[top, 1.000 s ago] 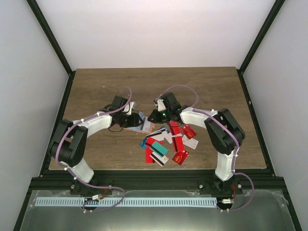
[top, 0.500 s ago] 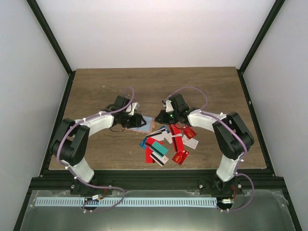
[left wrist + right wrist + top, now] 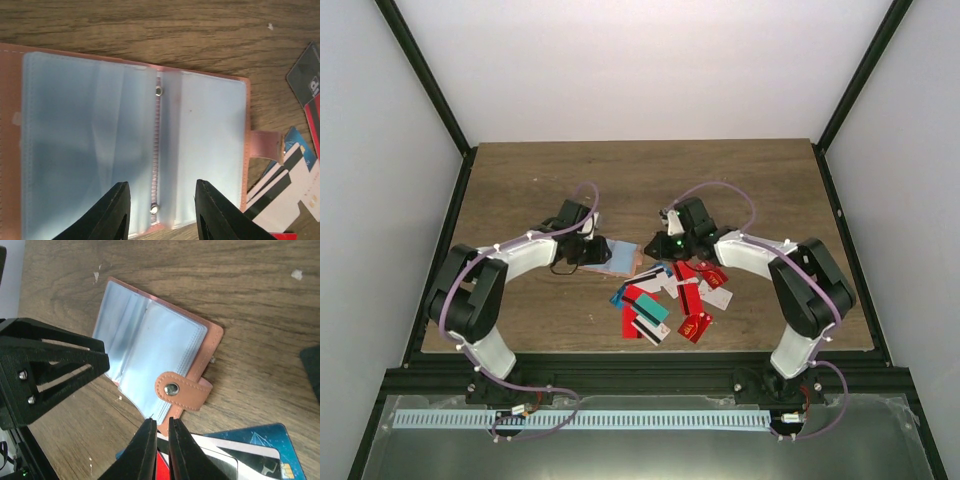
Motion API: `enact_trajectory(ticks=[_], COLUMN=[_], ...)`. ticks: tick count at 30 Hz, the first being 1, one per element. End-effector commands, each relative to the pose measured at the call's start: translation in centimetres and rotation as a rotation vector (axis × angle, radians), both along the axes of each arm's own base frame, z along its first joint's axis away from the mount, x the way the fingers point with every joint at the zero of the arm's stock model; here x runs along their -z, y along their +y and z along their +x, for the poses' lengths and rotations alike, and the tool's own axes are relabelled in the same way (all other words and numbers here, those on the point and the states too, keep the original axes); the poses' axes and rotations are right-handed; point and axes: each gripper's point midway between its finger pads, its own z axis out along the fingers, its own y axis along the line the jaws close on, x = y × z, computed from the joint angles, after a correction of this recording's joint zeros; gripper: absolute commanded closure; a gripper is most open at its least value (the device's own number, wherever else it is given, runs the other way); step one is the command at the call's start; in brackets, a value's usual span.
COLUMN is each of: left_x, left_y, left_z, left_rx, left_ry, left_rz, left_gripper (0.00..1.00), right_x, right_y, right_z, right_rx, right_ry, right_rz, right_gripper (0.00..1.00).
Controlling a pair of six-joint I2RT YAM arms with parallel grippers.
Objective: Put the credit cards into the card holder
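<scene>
Loading step: the card holder (image 3: 618,262) lies open mid-frame on the tabletop (image 3: 520,180). My left end effector (image 3: 162,212) hovers above it, jaws parted and empty. The right end effector (image 3: 160,442) is pinched closed. Next I must grasp one of the credit cards (image 3: 670,295) at lower right.

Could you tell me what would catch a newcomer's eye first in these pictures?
The salmon-brown card holder lies open on the wooden table, its clear sleeves showing, with the left gripper poised open over it. Beside it, toward the right arm, sprawls a jumble of mostly red credit cards. The right gripper, shut, points at the holder's snap-strap edge.
</scene>
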Motion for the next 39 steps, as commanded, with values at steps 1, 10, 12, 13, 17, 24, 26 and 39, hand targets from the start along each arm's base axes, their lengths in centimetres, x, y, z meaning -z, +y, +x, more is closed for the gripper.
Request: enact_trajectory(ticks=[1,10,12,13,17,24,26,39], left_x=[0.0,-2.9,-2.9,-2.9,-2.1,-1.1,-1.0,1.7], left_y=[0.5,-1.9,-2.7,-3.1,-5.2,-7.3,-7.7,-7.9], left_z=[0.2,-3.7,-5.4,-6.3,-10.0,-13.2,-13.6,-14.0], left_rx=[-0.015,0.082,0.122,0.140,0.216,0.250,0.254,0.228], left_ry=[-0.020,-0.045,-0.028,-0.017,0.019,0.043,0.042,0.091], left_rz=[0.029,-0.128,-0.148,-0.153,-0.156,-0.160,-0.170,-0.165], left_gripper=[0.62,0.59,0.57,0.55,0.52,0.45,0.43,0.38], right_x=[-1.1,-1.3,-0.9,-0.6,0.8,2.8,3.3,3.6], right_y=[-0.5,-1.9,-2.1,-2.4,-3.0,-3.5,-3.7,-3.8], right_z=[-0.6,-6.4,-8.3,-9.2,-12.2,-15.3,-15.7,-12.9], right_rx=[-0.007,-0.091,-0.111,-0.118,-0.137,-0.157,-0.149,-0.046], right_ry=[-0.022,0.005,0.020,0.033,0.080,0.134,0.141,0.030], right_rz=[0.010,0.032,0.025,0.015,-0.019,-0.046,-0.052,-0.053], right_gripper=[0.90,0.86,0.82,0.80,0.70,0.64,0.64,0.78])
